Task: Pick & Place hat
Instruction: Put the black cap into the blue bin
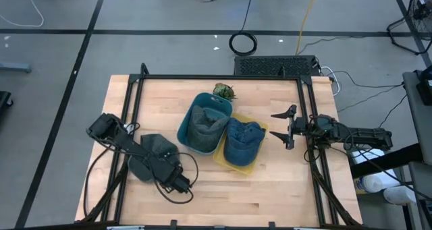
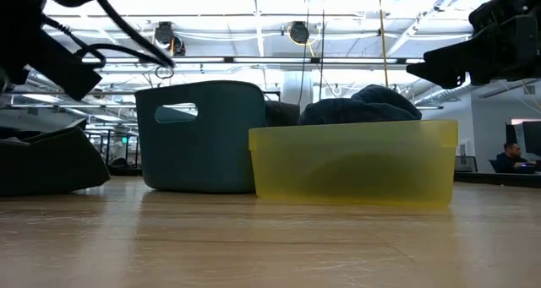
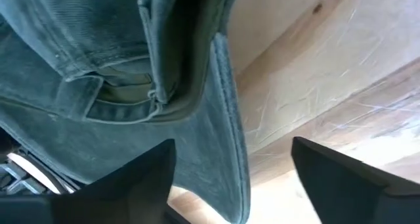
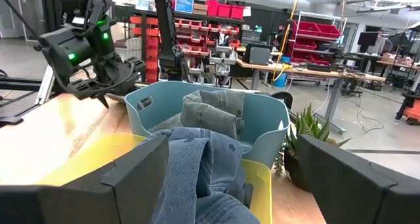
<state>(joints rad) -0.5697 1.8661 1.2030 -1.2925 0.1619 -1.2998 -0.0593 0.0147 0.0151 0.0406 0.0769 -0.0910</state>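
Workshop floor, grey, cables trailing; wooden table at centre. Dark grey hat lies flat near the table's left side, well apart from the bins. Left gripper is low over it, brim running between the spread fingers, jaws not yet clamped; contact hard to judge from the wrist view, probably lining up for a brim pinch. Teal bin at mid-table already holds a grey hat; yellow bin touching it holds a blue hat, so likely a sorting layout. Right gripper waits just beside the yellow bin, jaws released, holding nothing. Small plant behind the teal bin. Shelving and red bins line the room beyond.
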